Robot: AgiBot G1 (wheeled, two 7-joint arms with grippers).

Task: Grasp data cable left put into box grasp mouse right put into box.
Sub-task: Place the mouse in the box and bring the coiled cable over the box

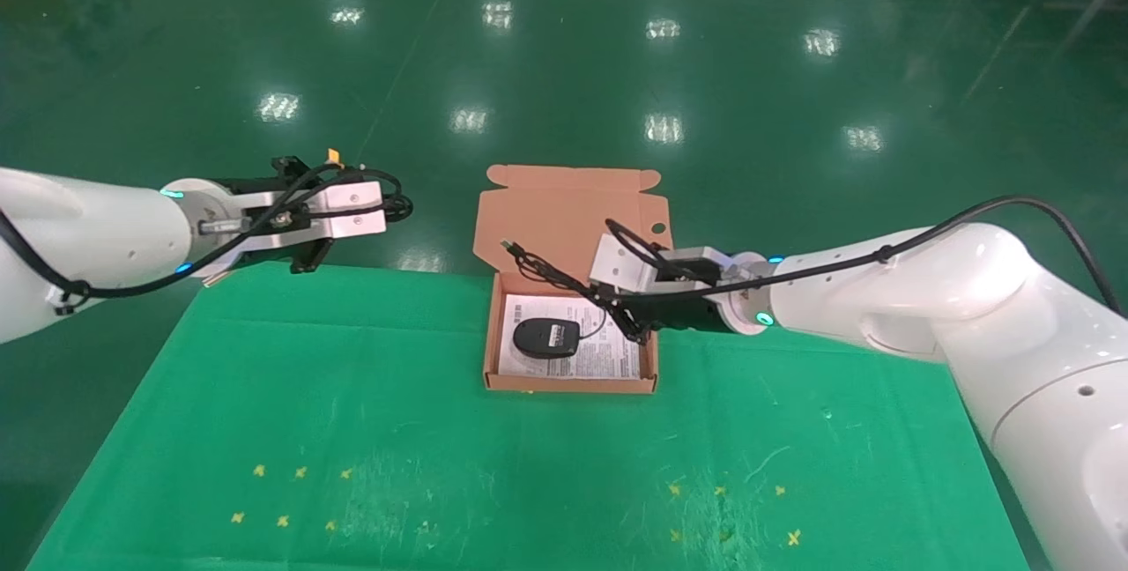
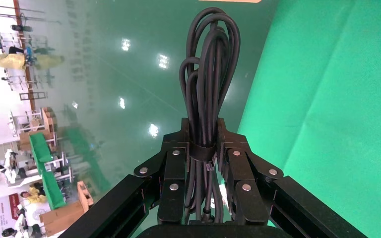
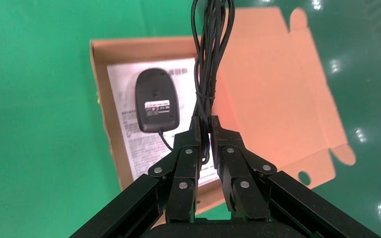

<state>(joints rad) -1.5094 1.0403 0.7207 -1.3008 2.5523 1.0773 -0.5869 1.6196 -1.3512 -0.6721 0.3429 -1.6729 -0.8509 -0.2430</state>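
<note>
Two grippers grip cables: the left gripper [image 1: 392, 208], well left of the box [image 1: 495, 324], clamps the data cable [image 2: 208, 79]; the right gripper [image 1: 630, 324], over the box, pinches the cord [image 3: 209, 54] of the mouse [image 1: 546, 337] lying underside-up inside.

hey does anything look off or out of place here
Yes. The mouse lies upside down in the box, white label up. The right hand is shut on the mouse's bundled cord, which hangs above the box rather than in it. The left hand holds the data cable off past the table's far edge.

Black mouse [image 1: 546, 337], salmon-orange box [image 1: 564, 210], green cloth [image 1: 352, 430].
</note>
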